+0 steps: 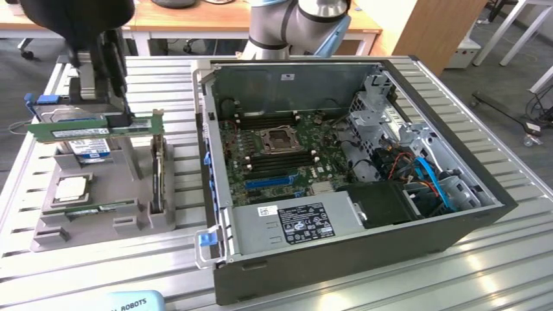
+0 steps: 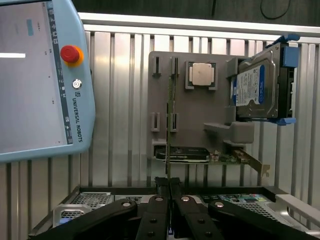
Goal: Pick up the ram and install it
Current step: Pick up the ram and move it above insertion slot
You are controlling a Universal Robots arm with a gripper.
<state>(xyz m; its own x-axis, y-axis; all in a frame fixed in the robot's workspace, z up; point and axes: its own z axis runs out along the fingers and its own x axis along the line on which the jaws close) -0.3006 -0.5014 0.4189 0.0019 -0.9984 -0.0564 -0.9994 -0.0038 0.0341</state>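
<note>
My gripper (image 1: 116,118) is shut on the ram (image 1: 74,131), a long green stick with a white label. I hold it level, lifted above the grey parts holder (image 1: 52,228) at the exterior view's left. In the wrist view the ram (image 2: 168,140) shows edge-on as a thin strip running out from between my closed black fingers (image 2: 159,200). A second stick like it (image 1: 157,176) stands on edge in a slot of the holder. The open computer case (image 1: 484,188), with the motherboard (image 1: 276,152) and its memory slots, lies at the exterior view's right, apart from the gripper.
The holder also carries a blue-labelled hard drive (image 2: 252,85), a square silver processor (image 2: 201,74) and a dark expansion card (image 2: 185,154). A teach pendant (image 2: 40,75) lies on the slatted metal table (image 1: 484,272). The arm's base (image 1: 298,26) stands behind the case.
</note>
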